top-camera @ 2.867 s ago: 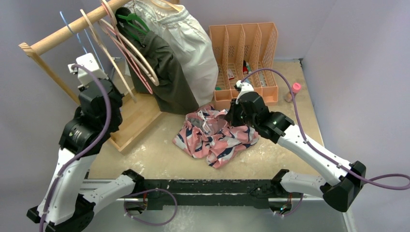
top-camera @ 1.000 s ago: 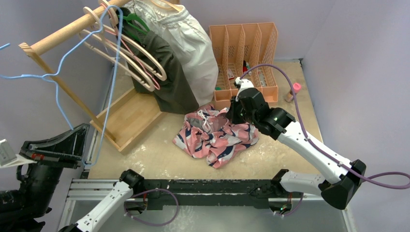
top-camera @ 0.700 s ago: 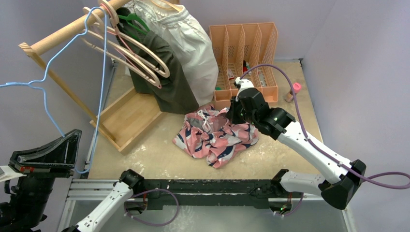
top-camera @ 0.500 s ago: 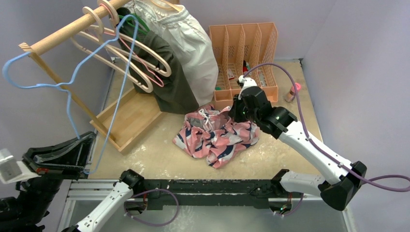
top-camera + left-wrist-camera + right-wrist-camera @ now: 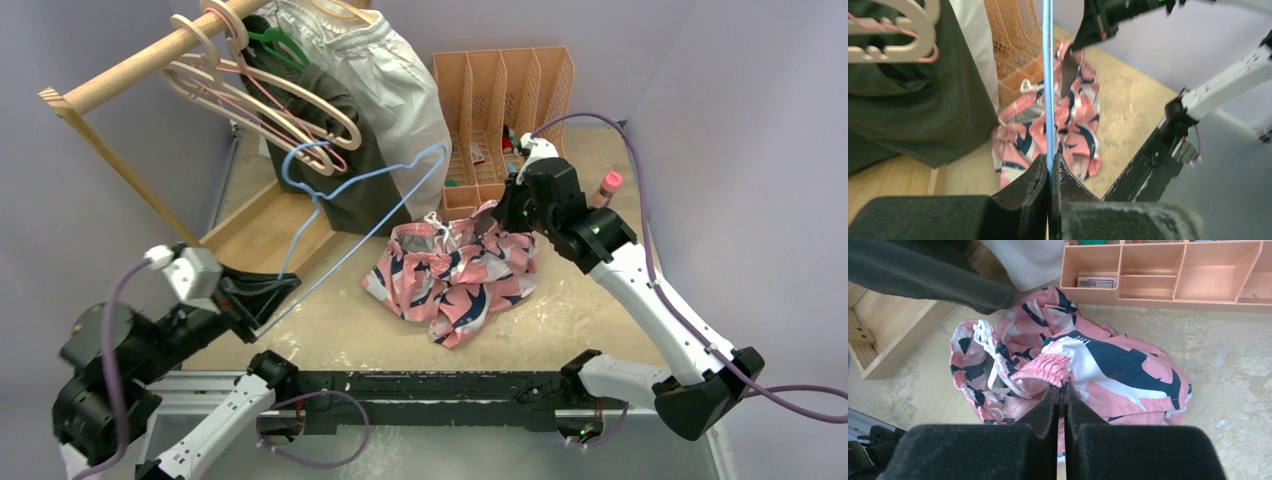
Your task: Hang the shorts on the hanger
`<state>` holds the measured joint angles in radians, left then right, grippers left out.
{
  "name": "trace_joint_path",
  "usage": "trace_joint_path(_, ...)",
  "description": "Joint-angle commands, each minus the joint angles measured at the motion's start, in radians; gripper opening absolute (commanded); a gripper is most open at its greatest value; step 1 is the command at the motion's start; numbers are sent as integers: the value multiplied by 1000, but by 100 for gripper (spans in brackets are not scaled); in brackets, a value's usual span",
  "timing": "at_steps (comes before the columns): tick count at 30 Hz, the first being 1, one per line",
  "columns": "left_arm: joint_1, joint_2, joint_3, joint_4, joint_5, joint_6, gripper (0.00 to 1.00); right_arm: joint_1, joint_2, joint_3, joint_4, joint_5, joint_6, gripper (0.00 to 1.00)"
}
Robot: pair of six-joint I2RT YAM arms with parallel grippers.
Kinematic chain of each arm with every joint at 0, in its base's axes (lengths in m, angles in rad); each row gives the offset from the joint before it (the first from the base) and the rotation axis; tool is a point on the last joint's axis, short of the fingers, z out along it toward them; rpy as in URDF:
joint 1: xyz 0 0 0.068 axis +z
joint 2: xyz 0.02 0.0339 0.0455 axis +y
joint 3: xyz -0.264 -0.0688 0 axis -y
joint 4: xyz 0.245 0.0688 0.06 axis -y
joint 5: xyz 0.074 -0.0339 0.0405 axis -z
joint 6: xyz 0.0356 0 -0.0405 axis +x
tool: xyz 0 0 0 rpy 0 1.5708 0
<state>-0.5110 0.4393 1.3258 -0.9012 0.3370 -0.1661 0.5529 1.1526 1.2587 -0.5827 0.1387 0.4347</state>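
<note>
Two grippers are clamping one item each: the left gripper [image 5: 1049,167] is pinching the thin light-blue wire hanger [image 5: 1048,75] by one end corner, holding it aloft near the wooden rack [image 5: 130,65]; the right gripper [image 5: 1062,390] is gripping the soft pink shark-print shorts [image 5: 455,275] at the gathered waistband, the rest lying crumpled on the speckled beige table [image 5: 600,300] between lilac walls

The hanger [image 5: 1048,75] is running off the top edge of the left wrist view, its hook falling outside. The organizer [image 5: 1168,290] is being cropped by the right wrist view's upper edge, and the items [image 5: 507,140] in its slots are appearing too small overhead to name. The white garment [image 5: 400,90] is being cut off by the overhead view's top edge.
</note>
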Motion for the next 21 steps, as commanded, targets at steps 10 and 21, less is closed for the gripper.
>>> trace_joint_path(10, 3, 60, -237, 86, 239, 377, 0, -84, -6, 59, 5, -61, -34, 0)
trace_joint_path(21, 3, 126, -260, 94, 187, 489, 0, -84, -50, -2, 39, -119, -64, 0)
